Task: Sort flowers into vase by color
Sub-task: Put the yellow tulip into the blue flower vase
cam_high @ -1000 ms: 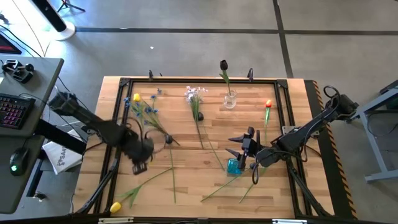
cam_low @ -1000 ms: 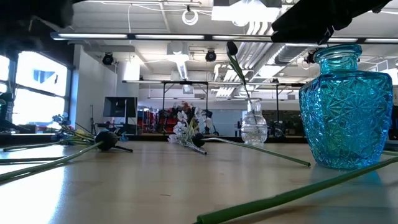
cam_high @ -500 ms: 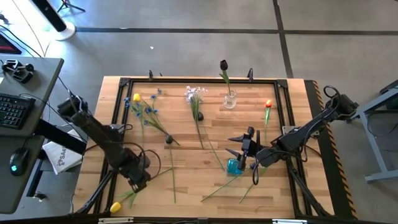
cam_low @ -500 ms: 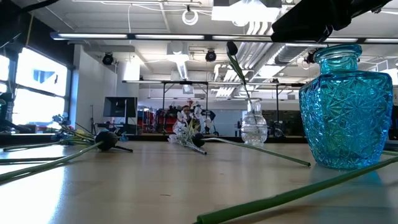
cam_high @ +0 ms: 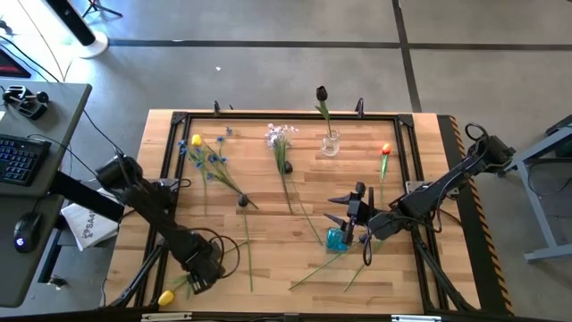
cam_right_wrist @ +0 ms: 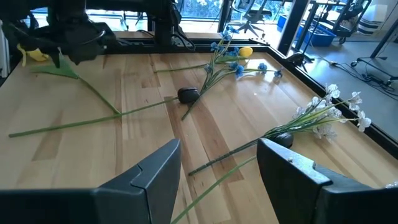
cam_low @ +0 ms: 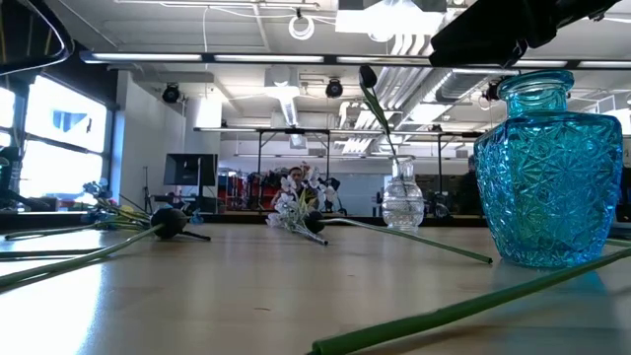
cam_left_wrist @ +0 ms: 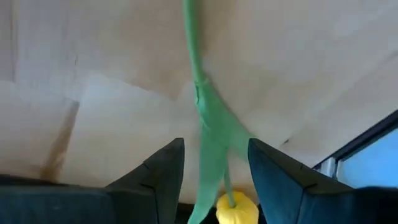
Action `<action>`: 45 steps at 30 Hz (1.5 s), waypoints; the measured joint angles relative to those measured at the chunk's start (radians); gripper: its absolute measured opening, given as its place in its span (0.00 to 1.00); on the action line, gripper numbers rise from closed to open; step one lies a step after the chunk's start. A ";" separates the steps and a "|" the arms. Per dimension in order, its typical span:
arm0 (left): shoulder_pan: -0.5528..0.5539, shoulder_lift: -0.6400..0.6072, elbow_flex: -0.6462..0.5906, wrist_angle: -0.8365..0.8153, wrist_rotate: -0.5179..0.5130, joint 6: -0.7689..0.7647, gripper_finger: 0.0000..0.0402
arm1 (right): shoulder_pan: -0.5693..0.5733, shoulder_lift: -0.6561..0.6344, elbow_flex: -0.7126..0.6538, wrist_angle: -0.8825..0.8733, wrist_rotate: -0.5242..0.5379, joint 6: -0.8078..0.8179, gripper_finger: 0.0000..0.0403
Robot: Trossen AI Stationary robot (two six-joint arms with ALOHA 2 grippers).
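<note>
Overhead view: left gripper point(cam_high: 202, 273) has travelled from mid-table, near the dark-headed flower point(cam_high: 242, 201), to the near-left corner of the table point(cam_high: 268, 174), and now hangs above the leafy part of the yellow flower point(cam_high: 166, 297). That flower's head lies at the near edge, with its stem running up and right toward the centre. Right gripper point(cam_high: 351, 212) has not moved; it waits just beside the blue vase point(cam_high: 336, 239). A clear vase point(cam_high: 331, 143) at the far side already carries a near-black flower point(cam_high: 321, 93). Blue flowers point(cam_high: 211, 159), a lilac-white spray point(cam_high: 281, 135) and an orange-red flower point(cam_high: 385, 150) lie loose on the wood.

Low view: blue vase point(cam_low: 548, 168) stands empty in the foreground, with loose stems across the boards and the clear vase point(cam_low: 402, 202) behind. Only the right gripper's fingers show here.

Left wrist view: fingers point(cam_left_wrist: 166, 171) stand apart, one on each side of the green stem point(cam_left_wrist: 211, 140), not clamped on it. The yellow head point(cam_left_wrist: 237, 208) sits between the finger roots.

Right wrist view: fingers point(cam_right_wrist: 149, 174) stand apart and hold nothing. The left arm is visible across the table, over the yellow flower point(cam_right_wrist: 34, 55).

Assessment: the left arm has lined up for a pick of the yellow flower. Closure on the stem is the next requirement.
</note>
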 joint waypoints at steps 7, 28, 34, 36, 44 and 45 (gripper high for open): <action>0.003 0.071 0.000 -0.021 -0.003 0.104 0.34 | 0.000 0.000 0.000 0.003 0.000 0.000 0.52; 0.094 0.078 0.143 -0.263 -0.324 0.832 0.01 | 0.000 0.000 0.000 0.002 0.000 -0.001 0.52; 0.097 0.078 0.196 -0.372 -0.541 1.302 0.00 | 0.000 0.000 0.000 0.003 0.000 0.000 0.52; 0.097 0.078 0.191 -0.387 -0.601 1.453 0.01 | 0.000 0.000 0.000 0.003 0.000 0.000 0.52; 0.145 0.078 0.161 -0.390 -0.657 1.502 0.12 | 0.000 0.000 0.000 0.003 0.000 0.000 0.52; 0.153 0.078 0.166 -0.397 -0.636 1.453 0.15 | 0.000 0.000 0.000 0.003 0.000 0.000 0.52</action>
